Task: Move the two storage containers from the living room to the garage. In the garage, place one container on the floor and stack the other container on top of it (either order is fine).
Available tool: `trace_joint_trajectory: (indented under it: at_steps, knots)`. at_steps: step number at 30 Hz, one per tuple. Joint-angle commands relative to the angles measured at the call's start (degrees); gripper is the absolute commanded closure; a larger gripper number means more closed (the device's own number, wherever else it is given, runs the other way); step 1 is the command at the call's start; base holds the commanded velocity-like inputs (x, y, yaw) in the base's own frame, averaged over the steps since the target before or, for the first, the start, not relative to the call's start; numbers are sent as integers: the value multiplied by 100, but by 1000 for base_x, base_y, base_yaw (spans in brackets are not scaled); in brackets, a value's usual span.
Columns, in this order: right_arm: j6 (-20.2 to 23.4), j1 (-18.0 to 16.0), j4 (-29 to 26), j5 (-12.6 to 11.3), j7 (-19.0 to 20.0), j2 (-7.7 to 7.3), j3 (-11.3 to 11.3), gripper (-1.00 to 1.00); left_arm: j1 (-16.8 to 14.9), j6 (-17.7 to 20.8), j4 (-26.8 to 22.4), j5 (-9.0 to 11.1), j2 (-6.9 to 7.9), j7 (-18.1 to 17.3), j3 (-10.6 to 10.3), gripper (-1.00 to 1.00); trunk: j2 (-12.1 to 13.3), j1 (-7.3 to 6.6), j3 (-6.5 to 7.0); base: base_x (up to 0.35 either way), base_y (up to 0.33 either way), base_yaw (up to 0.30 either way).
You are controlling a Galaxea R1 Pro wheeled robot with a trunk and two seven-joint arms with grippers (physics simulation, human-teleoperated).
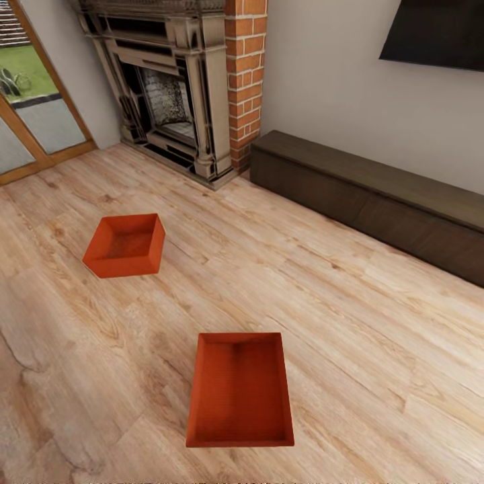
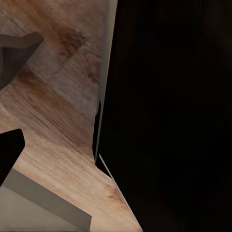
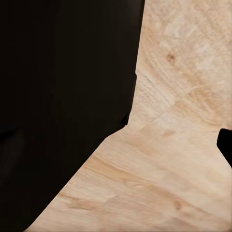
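Observation:
Two orange-red storage containers rest on the light wood-plank floor of the living room. The nearer container lies low in the middle of the head view. The farther container sits to its left, nearer the fireplace, turned at an angle. Both are open-topped and look empty. In the left wrist view my left gripper is open, with a grey finger and a black finger apart and only bare planks between them. One dark fingertip of my right gripper stands over planks with nothing against it. Neither gripper is near a container.
A brick fireplace stands at the back. A long dark low cabinet runs along the right wall under a dark screen. Wood-framed glass doors are at the far left. Dark robot body takes up much of each wrist view.

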Motion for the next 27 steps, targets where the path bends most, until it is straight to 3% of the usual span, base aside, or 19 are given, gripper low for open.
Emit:
trace_joint_trajectory:
  at_steps: [1, 27]
  knots:
    - [-28, -4, 15, -49, 0, 3, 48, -100, -1, 0, -1, 60, 1, 2, -4, -100, -1, 0, -8, 0, 0, 0]
    - [-28, -4, 15, 5, 0, 6, 48, -100, -1, -8, -1, 60, 1, 2, -4, -100, -1, 0, -18, 0, 0, 0]
